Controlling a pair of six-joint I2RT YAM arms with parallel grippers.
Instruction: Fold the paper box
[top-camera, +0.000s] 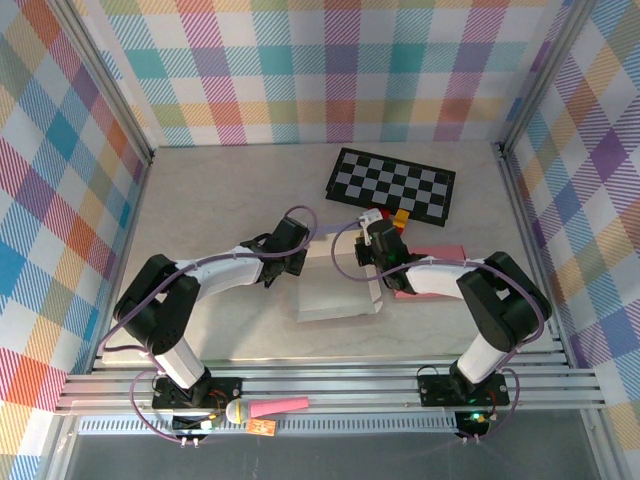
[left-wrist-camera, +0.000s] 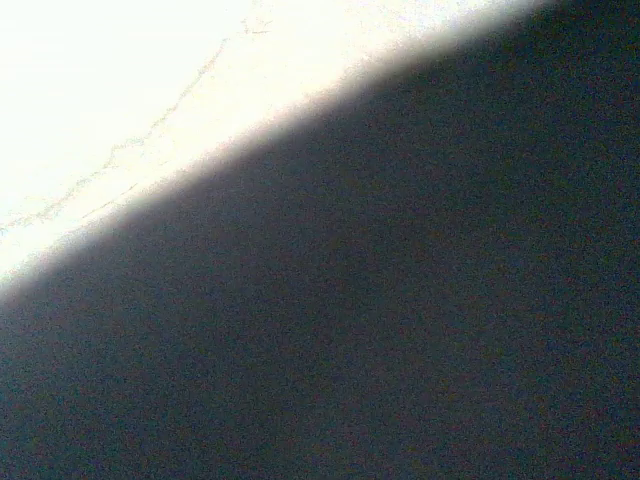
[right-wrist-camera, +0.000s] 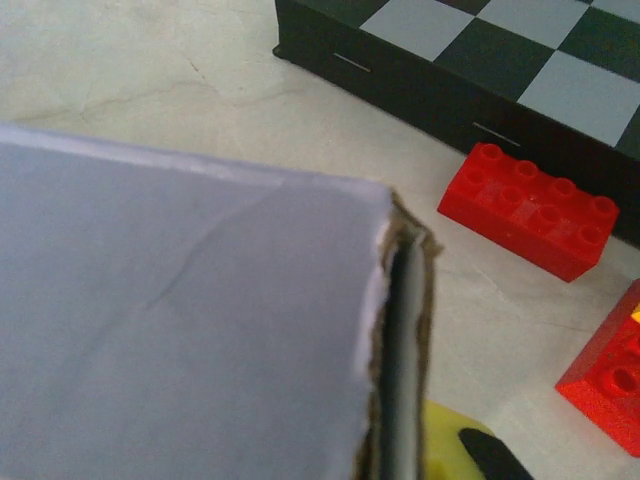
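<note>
1. Right claw (top-camera: 372, 252): jaws together, clamped on the right wall of the paper box (top-camera: 335, 290). Seen from above, it sits right on that edge.
2. Right wrist view: the box's pale panel (right-wrist-camera: 180, 330) is very close to the lens. The wall's raw brown cardboard edge runs down mid-frame to the bottom. The pinch point itself is out of frame.
3. Left claw (top-camera: 297, 262): jaws together, up against the left edge of the box in the top view. Cannot tell whether it grips anything.
4. Left wrist view is mostly a dark blur. A bright overexposed strip of the surface (left-wrist-camera: 100, 90) shows at upper left.
5. Box location: centre of the surface (top-camera: 220, 200), between the two claws and nearer the arm bases than the chessboard (top-camera: 392, 185) is. It is pale grey-white and partly formed.
6. Chessboard lies flat toward the back, right of centre and slightly skewed. Its black side wall shows in the right wrist view (right-wrist-camera: 480, 70).
7. Red brick (right-wrist-camera: 528, 212) is on the surface just beside the board's edge. A second red brick (right-wrist-camera: 608, 375) is at the right border, apart from the first.
8. Yellow piece (right-wrist-camera: 445, 435) is at the bottom edge beside the box wall, too cropped to identify.
9. Pink block (top-camera: 435, 252) lies under the right forearm, right of the box.
</note>
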